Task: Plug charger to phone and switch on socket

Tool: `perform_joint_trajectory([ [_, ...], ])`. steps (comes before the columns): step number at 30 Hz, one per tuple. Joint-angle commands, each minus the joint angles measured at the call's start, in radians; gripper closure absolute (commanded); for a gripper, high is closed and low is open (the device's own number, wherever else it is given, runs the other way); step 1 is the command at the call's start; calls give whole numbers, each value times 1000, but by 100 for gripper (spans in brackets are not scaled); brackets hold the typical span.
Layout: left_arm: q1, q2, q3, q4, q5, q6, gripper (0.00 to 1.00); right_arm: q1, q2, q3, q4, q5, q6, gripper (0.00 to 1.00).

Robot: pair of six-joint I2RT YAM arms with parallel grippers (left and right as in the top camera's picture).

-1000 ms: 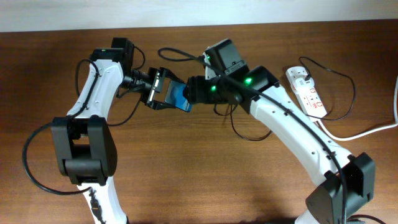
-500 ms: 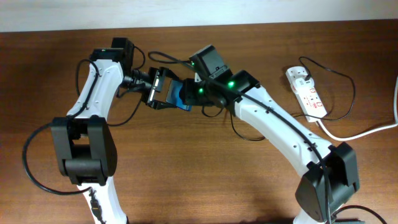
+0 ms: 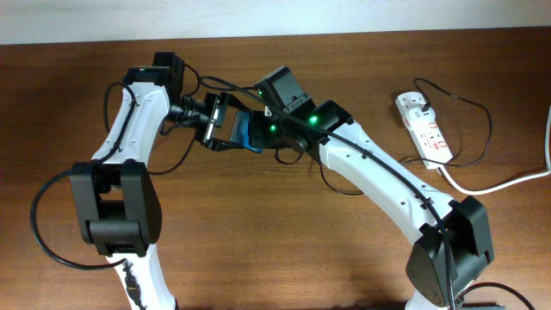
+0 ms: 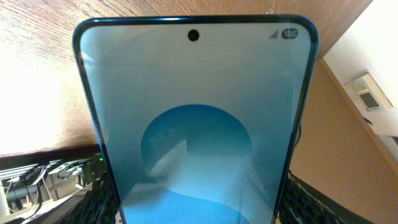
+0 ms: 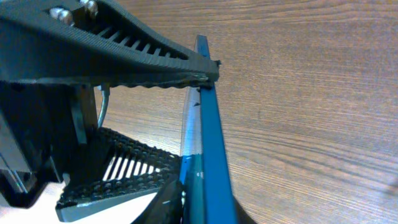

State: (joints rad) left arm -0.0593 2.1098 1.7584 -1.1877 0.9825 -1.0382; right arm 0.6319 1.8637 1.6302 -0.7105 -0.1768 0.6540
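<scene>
**Overhead:** L gripper [image 3: 231, 129] clamped on phone [image 3: 248, 129] over rear-centre of table [image 3: 258, 250]. Only a blue patch of phone shows; rest is hidden by L fingers [image 3: 225, 146] and by R gripper [image 3: 258, 139], which sits tight against phone's free end. R finger gap is hidden under its own wrist, so cannot tell if wide or narrow. The socket [image 3: 426, 129] lies well apart at R side, long axis approx front-back, slightly slanted. The charger [image 3: 487, 133] cable loops beside it; plug tip not seen. Thick white cord [image 3: 508, 181] runs off R edge.

**L wrist:** phone fills frame, screen twd cam, long axis running away from cam, cam-hole end nearest. L fingers on both long edges. White wall box [image 4: 370, 93] behind.

**R wrist:** phone edge-on, long axis approx up-down in frame, wood behind. Ribbed L fingers block frame's left half.
</scene>
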Motion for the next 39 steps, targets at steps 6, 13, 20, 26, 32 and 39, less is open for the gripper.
perform_joint_trajectory([
  [6,-3,3,22,-2,50,-9,100,6,10,-5,8,6,-9,96],
  [13,-3,3,22,-2,49,-9,94,3,10,-4,8,6,-9,96],
  [20,-3,3,22,-2,49,-8,60,2,10,-3,8,5,-9,96],
  [26,-2,3,22,-2,-25,12,27,-52,-9,-3,-6,-1,-9,96],
  [32,53,3,22,48,-116,291,26,-161,-38,-3,-20,-211,-142,96],
  [39,121,3,22,51,-116,723,14,-335,-40,-3,-36,-790,-408,96],
])
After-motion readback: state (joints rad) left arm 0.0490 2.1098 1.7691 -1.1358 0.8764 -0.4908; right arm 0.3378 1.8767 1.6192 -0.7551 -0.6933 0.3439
